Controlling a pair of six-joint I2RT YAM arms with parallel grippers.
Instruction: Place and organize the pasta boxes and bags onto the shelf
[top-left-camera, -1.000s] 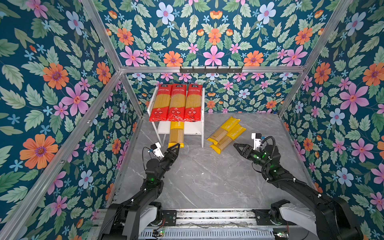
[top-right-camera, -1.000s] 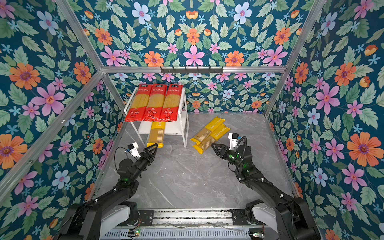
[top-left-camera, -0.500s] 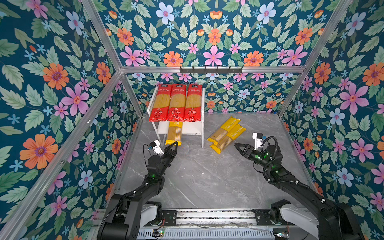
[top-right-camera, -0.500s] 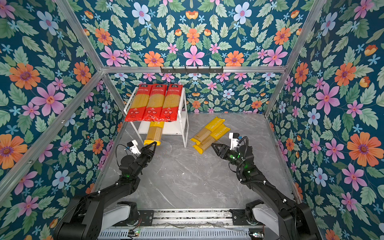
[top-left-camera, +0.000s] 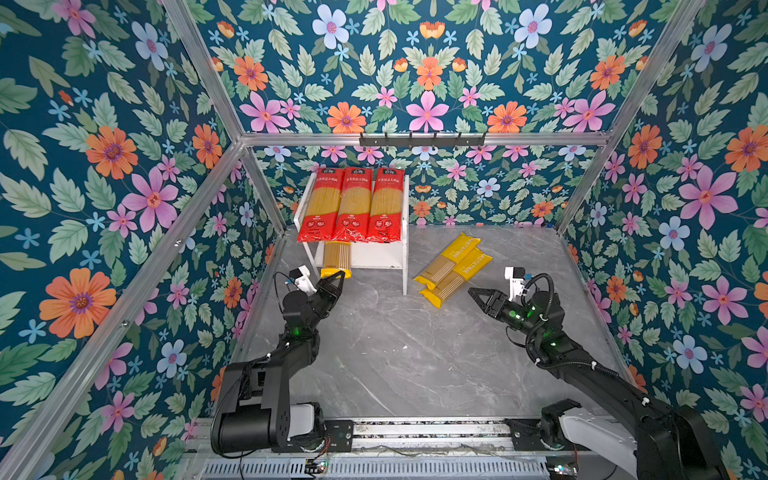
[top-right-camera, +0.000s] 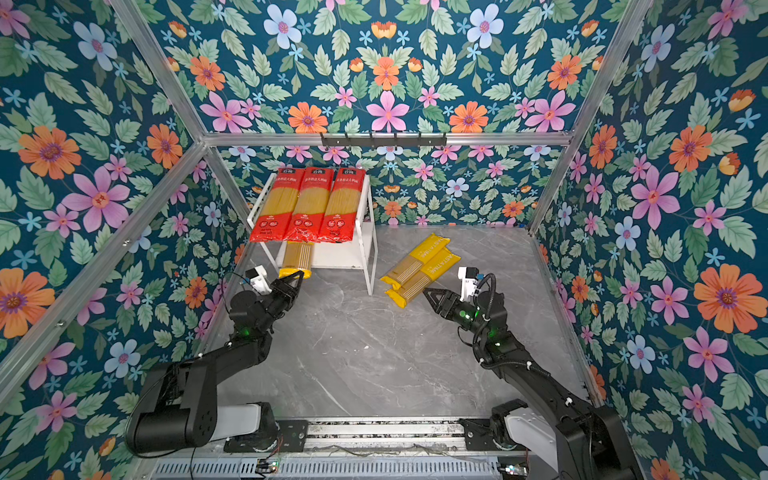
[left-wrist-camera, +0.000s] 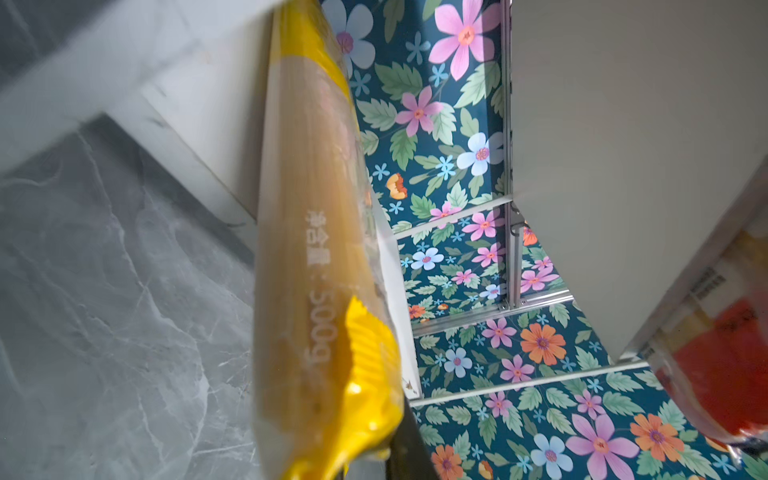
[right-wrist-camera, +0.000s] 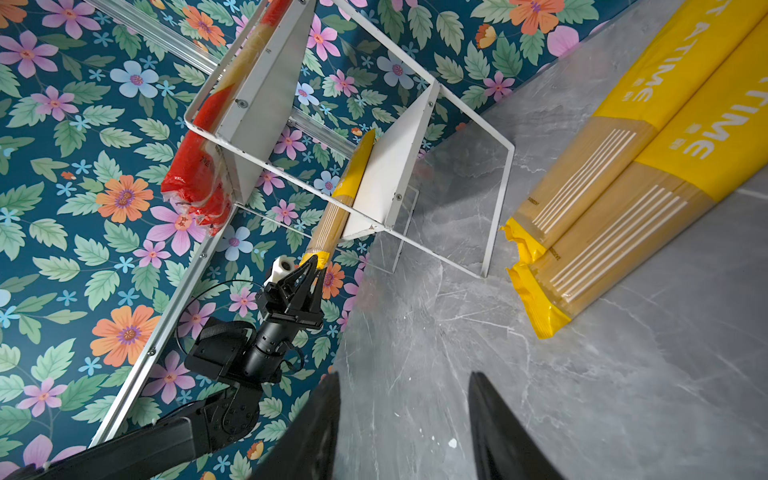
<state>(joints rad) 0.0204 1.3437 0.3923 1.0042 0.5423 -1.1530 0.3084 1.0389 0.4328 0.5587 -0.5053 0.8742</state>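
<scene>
Closure is recorded at the left end effector: its black tapered fingers are pinched on the crimped yellow end seal of a yellow pack. This pack is long and flat, made of glossy film with a clear middle through which straight pale strands are seen. White print is carried on the film in the left wrist view. It is laid lengthwise on the lower board of the shelf, at the left side, with the gripped end overhanging the front edge.

The shelf is a white two-tier rack of flat boards on thin legs. Its top board is covered by three red packs, set side by side and touching. They are red-ended with clear middles, and their near ends project past the front edge.

The right end effector is found partly open and empty, its dark pointed fingers held apart above the desk, a grey marble-patterned surface. Near its tips, two yellow packs are laid flat on the desk, side by side and touching, at a slant to the right of the shelf. Striped clear windows and white lettering are shown on them.
</scene>
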